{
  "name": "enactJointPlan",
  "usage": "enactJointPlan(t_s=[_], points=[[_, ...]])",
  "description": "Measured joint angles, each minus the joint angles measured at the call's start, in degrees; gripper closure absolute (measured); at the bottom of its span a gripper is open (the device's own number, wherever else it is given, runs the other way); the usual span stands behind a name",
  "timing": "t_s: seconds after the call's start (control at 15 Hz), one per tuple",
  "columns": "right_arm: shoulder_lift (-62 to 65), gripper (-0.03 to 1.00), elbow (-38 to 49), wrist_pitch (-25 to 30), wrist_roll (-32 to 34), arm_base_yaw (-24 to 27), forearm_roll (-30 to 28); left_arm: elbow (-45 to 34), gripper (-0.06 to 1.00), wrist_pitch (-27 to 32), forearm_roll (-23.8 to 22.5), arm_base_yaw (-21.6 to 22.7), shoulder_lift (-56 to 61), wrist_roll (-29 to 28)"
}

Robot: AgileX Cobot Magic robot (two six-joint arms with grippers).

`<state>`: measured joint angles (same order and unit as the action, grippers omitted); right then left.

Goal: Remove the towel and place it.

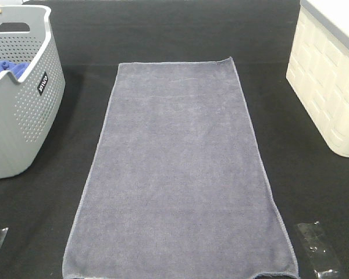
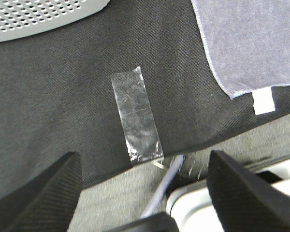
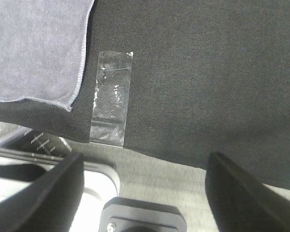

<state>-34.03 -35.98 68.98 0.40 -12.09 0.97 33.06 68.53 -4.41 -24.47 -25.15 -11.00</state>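
The towel [image 1: 177, 174], a greyish-lavender rectangle with a stitched hem, lies flat and spread out lengthwise down the middle of the black table. One near corner with a white tag shows in the left wrist view [image 2: 251, 43], the other near corner in the right wrist view [image 3: 34, 48]. My left gripper [image 2: 145, 193] hangs open over the table's front edge, beside and apart from the towel. My right gripper [image 3: 145, 193] is open too, over the front edge at the towel's other side. Neither gripper appears in the exterior view.
A grey perforated basket [image 1: 23, 104] holding a bright blue cloth [image 1: 6, 70] stands at the left. A cream bin [image 1: 328, 87] stands at the right. Clear tape strips [image 2: 135, 116] [image 3: 111, 96] lie on the black table cover [image 1: 180, 35] near both front corners.
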Motion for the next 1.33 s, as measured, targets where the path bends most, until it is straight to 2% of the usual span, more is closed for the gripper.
enactJointPlan(t_s=[0.13,0.27,0.4,0.53,0.73,1.33], points=[[6.2,0.30,2.9,-0.9,-1.8,0.0,0.1,-2.5,0.25,-4.9,1.3,0.0,4.4,1.5],[12.2,0.30,4.6,-2.2,-3.4,0.0,1.1,-3.2,0.25,-8.8,3.1,0.0,6.1,5.3],[18.4,0.30,4.8,-3.4,-6.2,0.0,3.5,-3.9,0.25,-9.0,6.0,0.0,6.4,12.0],[21.4,0.30,5.5,-4.7,-7.3,0.0,4.2,-4.1,0.25,-8.9,8.3,0.0,6.4,15.4],[22.1,0.30,6.8,-7.4,-7.3,0.0,4.5,-4.4,0.25,-8.8,9.0,0.0,6.4,16.5],[22.1,0.30,6.8,-7.6,-7.3,0.0,4.5,-4.4,0.25,-8.8,9.0,0.0,6.4,16.6]])
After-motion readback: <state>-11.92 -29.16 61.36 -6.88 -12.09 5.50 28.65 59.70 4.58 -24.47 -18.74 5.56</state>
